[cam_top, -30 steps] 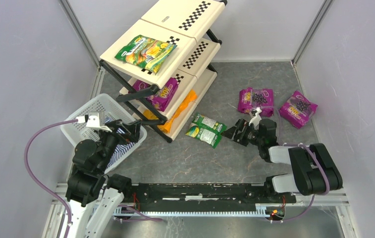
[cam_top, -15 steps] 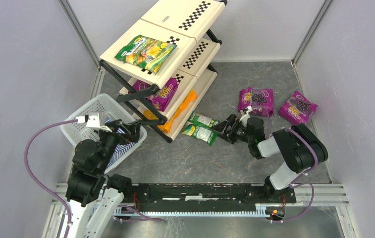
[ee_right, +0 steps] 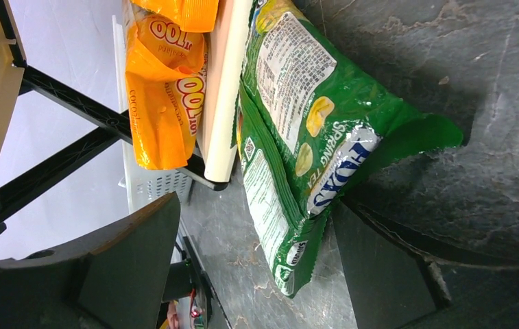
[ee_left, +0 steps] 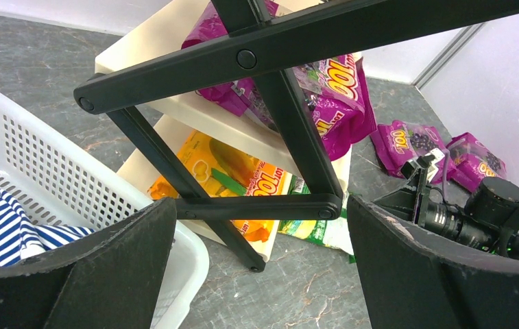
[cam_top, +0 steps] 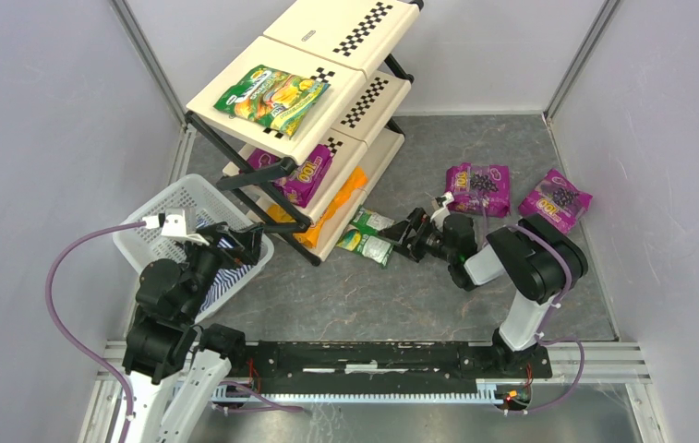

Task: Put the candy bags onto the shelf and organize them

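The shelf [cam_top: 327, 41] stands at the back with a green candy bag [cam_top: 271, 97] on its top tier, a purple one [cam_top: 301, 175] on the middle tier and an orange one [cam_top: 338, 205] on the bottom tier. Two overlapping green candy bags [cam_top: 368, 238] lie on the floor against the bottom tier. My right gripper [cam_top: 403, 238] is open at floor level, and the near end of the green bags [ee_right: 297, 151] lies between its jaws. Beside the orange bag [ee_right: 167, 89] runs the shelf edge [ee_right: 221, 82]. My left gripper [ee_left: 260, 274] hangs open and empty near the shelf's black frame [ee_left: 291, 130].
Two purple candy bags [cam_top: 477, 187] [cam_top: 556, 201] lie on the floor at the right. A white mesh basket [cam_top: 165, 208] holding a blue-white striped cloth [ee_left: 3, 226] sits left of the shelf, under my left gripper. Grey walls close in both sides.
My right arm has pushed left toward the shelf, sliding the green bags up against the bottom tier, with their end now between its jaws. The left arm has not moved.
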You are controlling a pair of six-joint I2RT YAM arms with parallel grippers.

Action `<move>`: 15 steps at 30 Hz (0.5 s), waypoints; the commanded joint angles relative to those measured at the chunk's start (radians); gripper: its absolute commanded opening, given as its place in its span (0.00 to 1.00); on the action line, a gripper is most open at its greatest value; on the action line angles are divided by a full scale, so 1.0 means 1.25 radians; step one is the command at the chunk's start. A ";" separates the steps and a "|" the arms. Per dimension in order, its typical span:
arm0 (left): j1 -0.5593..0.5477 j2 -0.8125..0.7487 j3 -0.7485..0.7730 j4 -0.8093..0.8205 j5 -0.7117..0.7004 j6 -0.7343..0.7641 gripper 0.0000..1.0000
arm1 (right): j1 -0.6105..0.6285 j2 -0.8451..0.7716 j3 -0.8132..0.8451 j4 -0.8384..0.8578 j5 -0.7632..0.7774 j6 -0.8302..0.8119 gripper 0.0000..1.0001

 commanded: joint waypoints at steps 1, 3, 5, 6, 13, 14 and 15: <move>0.004 0.005 0.000 0.029 0.008 0.047 1.00 | 0.002 -0.033 -0.013 0.067 0.035 0.005 0.85; 0.004 0.004 0.000 0.029 0.007 0.047 1.00 | 0.003 -0.034 -0.027 0.123 0.032 0.024 0.77; 0.005 0.005 0.001 0.028 0.007 0.046 1.00 | 0.005 -0.027 -0.031 0.195 0.022 0.047 0.73; 0.005 0.005 0.001 0.029 0.007 0.047 1.00 | 0.007 -0.025 -0.028 0.210 0.021 0.055 0.71; 0.005 0.004 0.000 0.028 0.006 0.047 1.00 | 0.022 -0.032 -0.023 0.137 0.057 0.043 0.51; 0.004 0.004 0.000 0.028 0.006 0.047 1.00 | 0.022 -0.034 -0.021 0.097 0.065 0.035 0.47; 0.004 0.004 0.001 0.028 0.006 0.047 1.00 | 0.023 -0.039 -0.019 0.068 0.071 0.024 0.46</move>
